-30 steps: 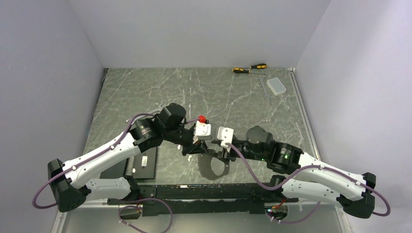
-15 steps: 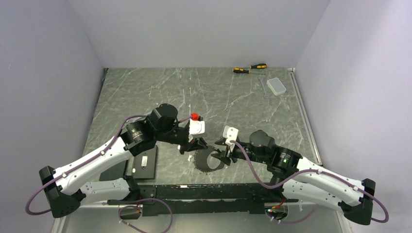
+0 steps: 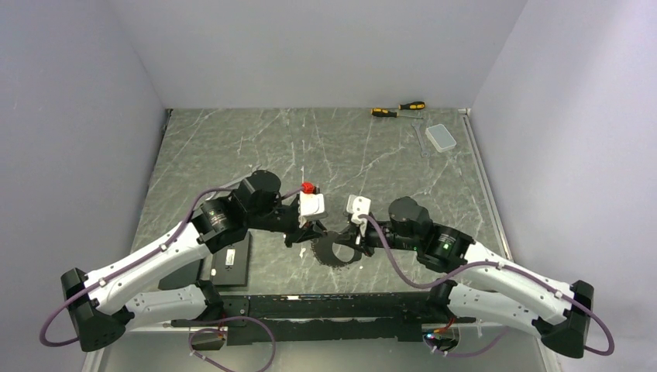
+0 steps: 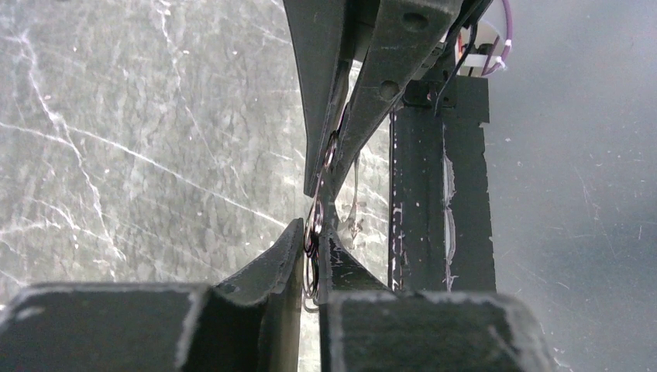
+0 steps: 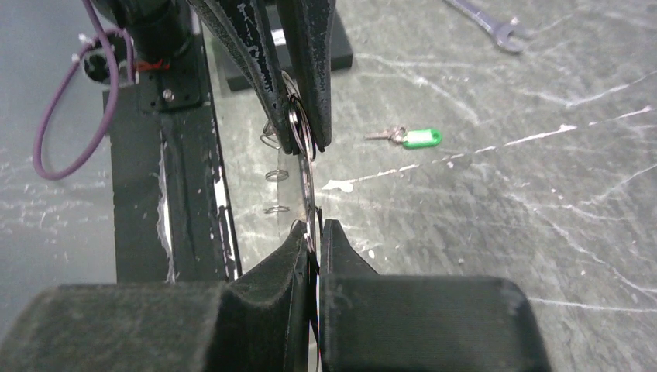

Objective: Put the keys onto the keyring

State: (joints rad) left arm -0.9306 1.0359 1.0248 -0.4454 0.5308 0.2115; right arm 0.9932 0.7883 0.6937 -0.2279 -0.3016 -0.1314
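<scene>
Apparently left gripper (image 5: 302, 143), right gripper (image 5: 312, 231) clamp keyring (image 5: 307, 184); key (image 5: 411, 138) lies apart.

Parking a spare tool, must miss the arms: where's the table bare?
Bare: far grey marbled table, back wall to arms, left of the yellow-and-black screwdrivers; the right strip nearer than the pale box. Crowded: near centre, where left gripper and right gripper pinch the dark toothed keyring, and the flat black box beside the left arm.

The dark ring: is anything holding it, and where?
Both grippers pinch the ring by its rim, close together on the same side.
</scene>
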